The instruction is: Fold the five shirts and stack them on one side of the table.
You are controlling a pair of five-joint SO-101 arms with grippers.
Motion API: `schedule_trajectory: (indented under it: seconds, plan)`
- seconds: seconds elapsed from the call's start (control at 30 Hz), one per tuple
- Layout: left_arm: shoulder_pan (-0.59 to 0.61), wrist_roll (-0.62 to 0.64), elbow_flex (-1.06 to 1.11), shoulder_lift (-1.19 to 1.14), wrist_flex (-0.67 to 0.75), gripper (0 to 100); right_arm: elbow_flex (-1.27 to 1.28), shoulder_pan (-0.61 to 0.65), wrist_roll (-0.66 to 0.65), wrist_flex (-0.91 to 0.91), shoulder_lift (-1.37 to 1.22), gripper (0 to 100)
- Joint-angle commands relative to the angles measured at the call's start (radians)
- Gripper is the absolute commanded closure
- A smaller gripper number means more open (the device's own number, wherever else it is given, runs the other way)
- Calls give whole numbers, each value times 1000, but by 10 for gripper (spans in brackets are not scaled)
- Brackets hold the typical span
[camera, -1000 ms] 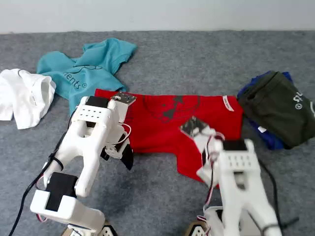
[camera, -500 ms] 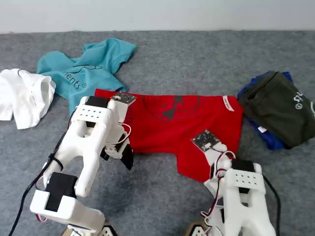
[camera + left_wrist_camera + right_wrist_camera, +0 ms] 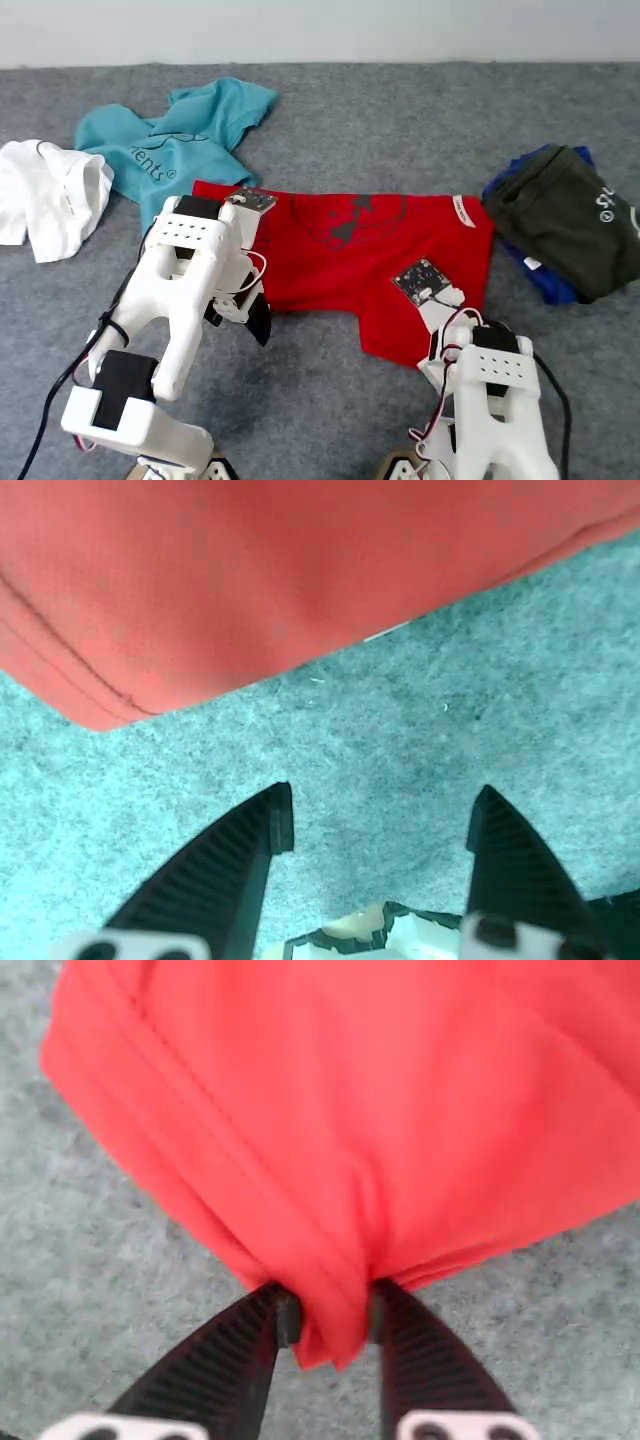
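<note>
Reading the high view as a clock face, we find the white shirt (image 3: 50, 195) crumpled at ten o'clock on the grey tabletop (image 3: 400, 110). Its inner edge touches the teal shirt (image 3: 170, 140), which lies rumpled and half spread towards eleven o'clock.

The left arm (image 3: 180, 290) stands at seven o'clock and leans in over the nine o'clock end of the red shirt (image 3: 340, 250). The red shirt is the garment at the centre, laid out as a wide band with a flap running down towards five o'clock. In the left wrist view we see the left claw (image 3: 383, 805) spread wide with nothing between its fingers. It points down at bare tabletop, with the red hem just beyond its fingertips and not touching them. We cannot tell whether the fingertips rest on the felt.

The right arm (image 3: 490, 400) stands at five o'clock, at the flap's near edge. Its wrist view shows the right claw (image 3: 330, 1315) pinched closed on a bunched fold of that red edge, with the cloth gathered between the two fingers.

At three o'clock, just beside the red shirt's end, we see the dark green shirt (image 3: 565, 215) folded into a bundle. It sits on top of the blue shirt (image 3: 545, 285), whose edges peek out from under it.
</note>
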State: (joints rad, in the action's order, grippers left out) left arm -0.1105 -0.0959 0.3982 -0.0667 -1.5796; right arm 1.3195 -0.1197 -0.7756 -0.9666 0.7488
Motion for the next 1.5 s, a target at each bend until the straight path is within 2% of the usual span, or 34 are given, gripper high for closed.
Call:
schedule_trajectory:
  seconds: [0.0,0.27,0.8,1.0,1.2,1.47]
  plan:
    - [5,-20,-25,6,-11,724,-2,-2,-15,8,22,914]
    - [5,-20,-25,6,-11,724,-66,-1,-8,7,19,988]
    - [3,-20,-25,5,-11,724,-140,-1,28,45,18,980]
    - [3,-20,-25,5,-11,724,-173,28,112,96,2,980]
    - [3,-20,-25,5,-11,724,-368,128,196,101,-228,981]
    - [3,-20,-24,5,-11,724,-724,137,252,131,-616,981]
